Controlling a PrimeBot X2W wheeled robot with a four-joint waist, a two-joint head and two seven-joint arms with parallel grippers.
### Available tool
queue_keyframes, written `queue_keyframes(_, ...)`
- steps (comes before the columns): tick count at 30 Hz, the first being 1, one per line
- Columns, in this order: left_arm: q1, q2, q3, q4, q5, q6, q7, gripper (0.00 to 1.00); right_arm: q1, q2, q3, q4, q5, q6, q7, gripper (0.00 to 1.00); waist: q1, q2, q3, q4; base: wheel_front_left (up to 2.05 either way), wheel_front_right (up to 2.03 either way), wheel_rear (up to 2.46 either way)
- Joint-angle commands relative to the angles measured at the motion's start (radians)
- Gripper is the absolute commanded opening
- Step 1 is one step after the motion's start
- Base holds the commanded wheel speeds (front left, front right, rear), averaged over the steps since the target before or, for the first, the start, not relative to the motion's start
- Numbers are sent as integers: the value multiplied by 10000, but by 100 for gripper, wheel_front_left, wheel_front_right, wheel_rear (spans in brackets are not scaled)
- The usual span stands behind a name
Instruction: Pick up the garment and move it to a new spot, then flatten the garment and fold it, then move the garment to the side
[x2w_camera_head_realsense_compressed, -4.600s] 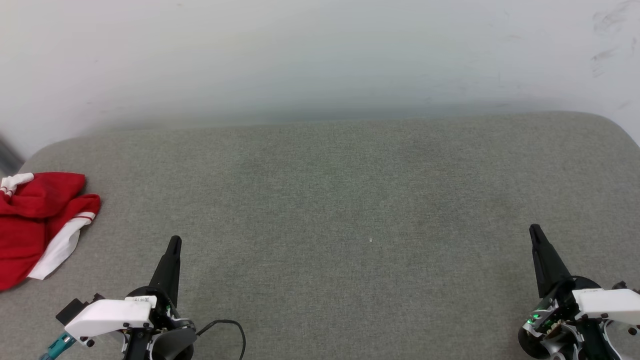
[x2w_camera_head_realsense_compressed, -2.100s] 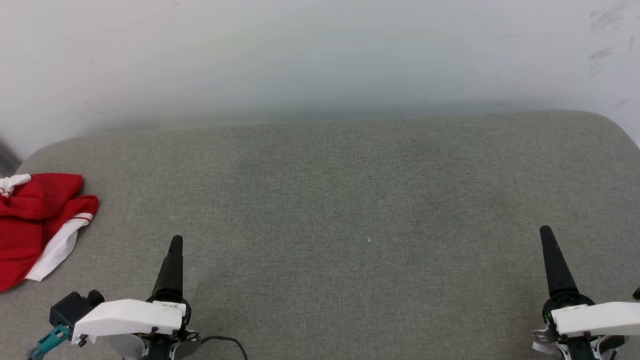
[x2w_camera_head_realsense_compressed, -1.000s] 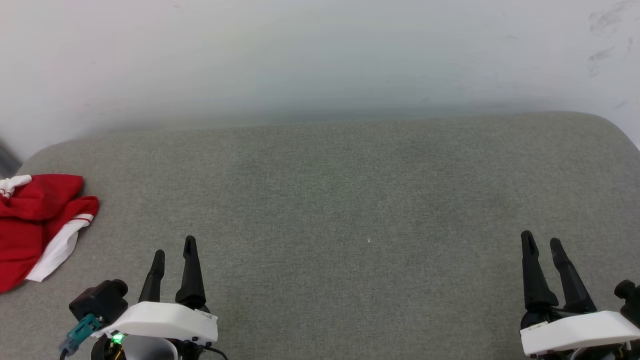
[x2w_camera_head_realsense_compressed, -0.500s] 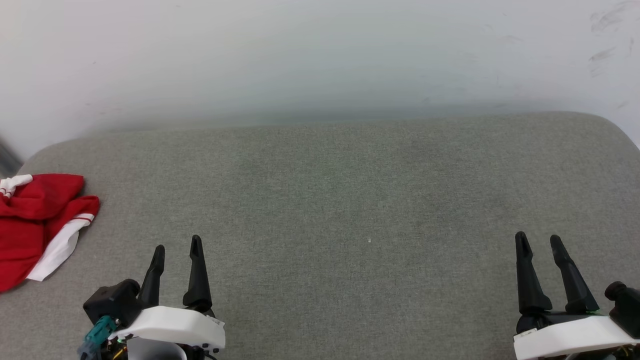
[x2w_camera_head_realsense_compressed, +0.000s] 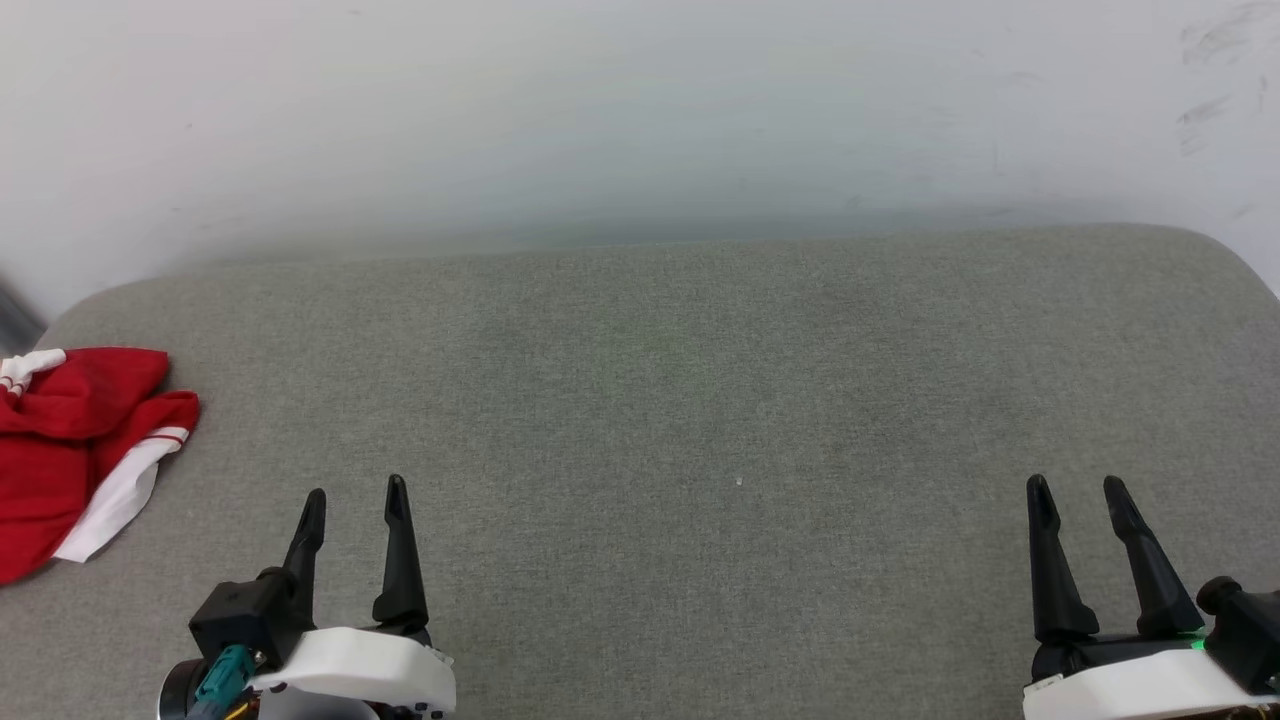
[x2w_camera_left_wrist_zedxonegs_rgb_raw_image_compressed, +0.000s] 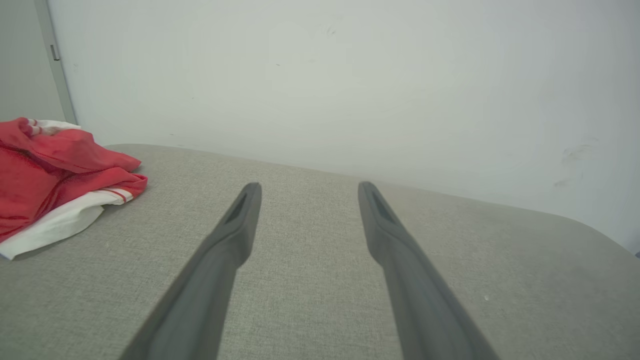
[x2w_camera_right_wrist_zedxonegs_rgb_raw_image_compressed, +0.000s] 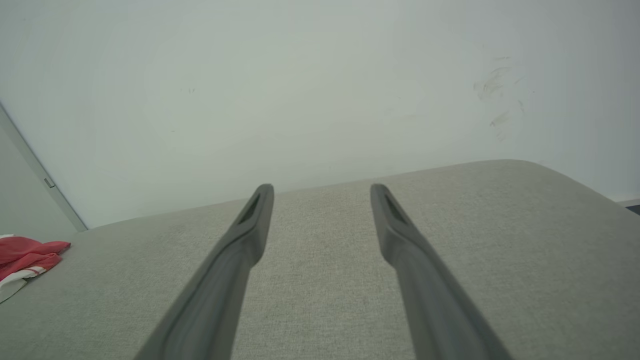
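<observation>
the garment (x2w_camera_head_realsense_compressed: 70, 440) lies crumpled, red with a white sleeve showing, at the left edge of the grey fabric surface (x2w_camera_head_realsense_compressed: 700, 380). the left claw (x2w_camera_head_realsense_compressed: 356, 489) is over the surface's near-left part, fingers spread and empty, apart from the garment. the right claw (x2w_camera_head_realsense_compressed: 1075, 483), likewise spread and empty, is over the surface's near-right corner

red garment (x2w_camera_head_realsense_compressed: 60, 450) (white sleeves), grey surface (x2w_camera_head_realsense_compressed: 700, 400)

Grey fabric-covered surface (x2w_camera_head_realsense_compressed: 700, 380), crumpled red-and-white garment (x2w_camera_head_realsense_compressed: 70, 450) at its left edge
</observation>
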Motion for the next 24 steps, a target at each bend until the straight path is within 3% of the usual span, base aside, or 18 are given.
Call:
queue_keyframes(1,23,43,-24,-47,204,-46,-72,100,84,-8,7,-106,-160,0,-85,100,0,0,3,-4,0,0,0)
queue_keyframes(24,355,-206,356,152,1754,-682,-542,100,414,-4,116,-212,-1202,0,-544,100,0,0,-6,-42,0,0,0)
